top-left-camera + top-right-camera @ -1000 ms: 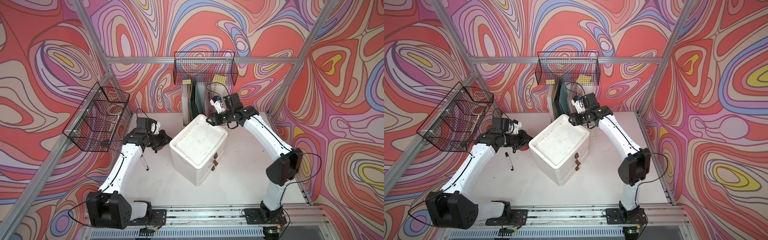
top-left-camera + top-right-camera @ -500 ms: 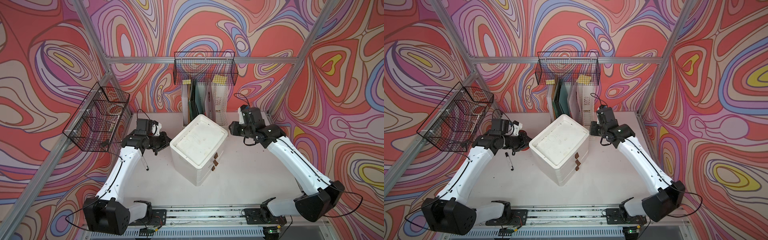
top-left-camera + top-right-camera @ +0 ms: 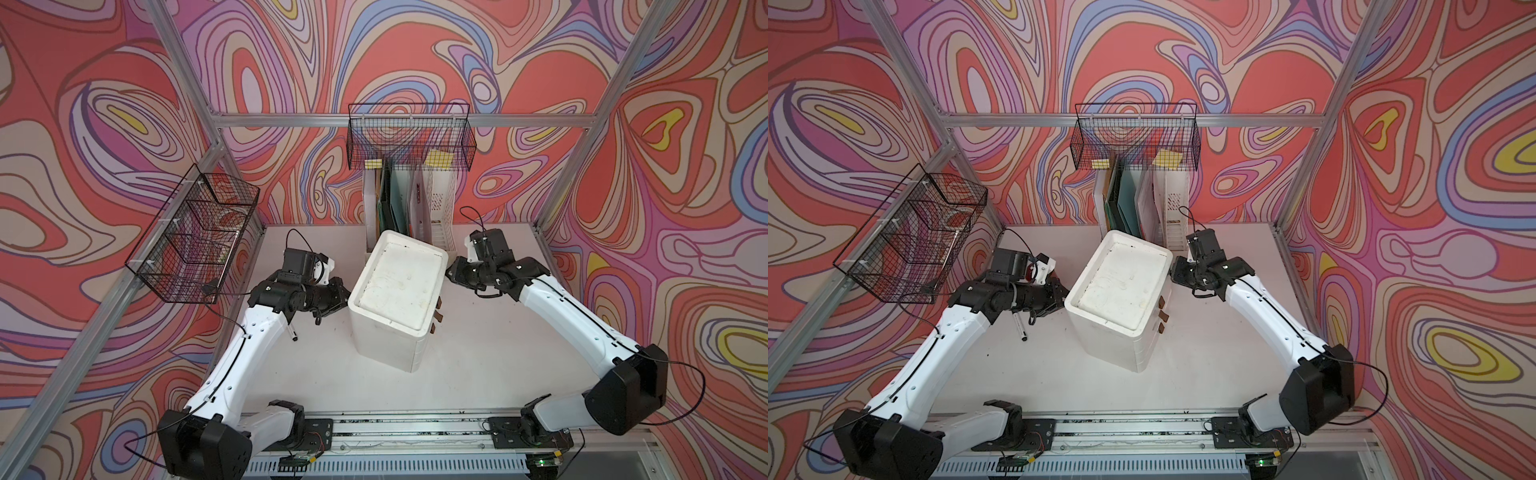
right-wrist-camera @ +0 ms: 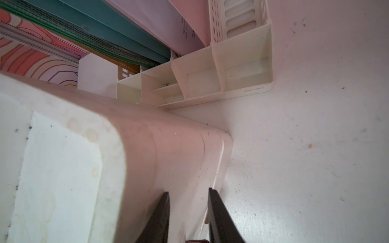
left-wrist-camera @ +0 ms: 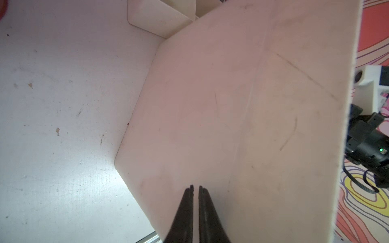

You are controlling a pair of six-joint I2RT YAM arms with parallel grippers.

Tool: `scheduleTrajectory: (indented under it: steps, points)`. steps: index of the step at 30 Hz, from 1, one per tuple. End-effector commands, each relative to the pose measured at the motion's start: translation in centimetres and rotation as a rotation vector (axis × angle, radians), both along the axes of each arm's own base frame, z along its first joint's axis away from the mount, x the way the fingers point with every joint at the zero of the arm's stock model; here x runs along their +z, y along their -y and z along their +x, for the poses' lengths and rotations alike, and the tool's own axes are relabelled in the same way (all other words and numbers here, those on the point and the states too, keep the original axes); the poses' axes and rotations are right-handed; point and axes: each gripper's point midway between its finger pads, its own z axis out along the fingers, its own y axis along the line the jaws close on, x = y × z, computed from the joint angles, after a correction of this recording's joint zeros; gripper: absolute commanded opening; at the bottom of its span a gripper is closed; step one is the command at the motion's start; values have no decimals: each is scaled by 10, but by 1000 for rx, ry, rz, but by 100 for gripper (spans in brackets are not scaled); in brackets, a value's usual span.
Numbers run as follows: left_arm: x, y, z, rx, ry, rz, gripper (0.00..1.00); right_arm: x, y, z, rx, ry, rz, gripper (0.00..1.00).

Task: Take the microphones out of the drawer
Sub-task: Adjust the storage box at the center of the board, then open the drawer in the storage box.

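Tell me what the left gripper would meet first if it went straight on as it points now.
The left gripper, jaws shut, points at the side wall of the white drawer unit. It would likely meet that wall first; the gap looks small, but depth is unclear.

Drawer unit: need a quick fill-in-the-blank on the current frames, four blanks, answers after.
1. The drawer unit shows ___ brown handles.
2. All its drawers are ___.
3. The left claw, pointing at the unit's side, is ___.
4. The file rack stands ___ the unit, by the back wall.

Missing words: three; closed; shut; behind
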Motion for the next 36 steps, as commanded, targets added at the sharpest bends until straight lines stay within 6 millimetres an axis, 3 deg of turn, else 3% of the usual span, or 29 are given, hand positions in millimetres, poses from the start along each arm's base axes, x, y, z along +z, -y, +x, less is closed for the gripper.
scheduleTrajectory:
  steps: [1, 4, 8, 12, 16, 20, 28, 36]
  points:
    - [-7, 5, -25, -31, -71, -11, 14, 9, -34, 7, 85, 27, 137, 31]
    - [-11, -4, -27, -6, -66, 38, 20, 7, -36, 13, 94, 26, 126, 31]
    - [-6, -27, -21, 53, -31, 179, 48, 13, -36, 18, 94, 36, 103, 33]
    - [17, -53, -8, 108, 16, 343, 61, 19, -21, 13, 32, 36, 63, 36]
    - [47, -58, 5, 118, 79, 385, 67, 17, -12, -1, 2, 9, 66, 39]
    - [69, -49, 13, 85, 94, 355, 72, 16, -3, -15, -23, -4, 63, 44]
    - [87, -22, 19, 0, 130, 373, 74, 29, 7, -32, -27, 36, 74, 55]
    - [79, 5, 22, -88, 142, 532, 76, 27, 5, -46, 5, 33, 112, 64]
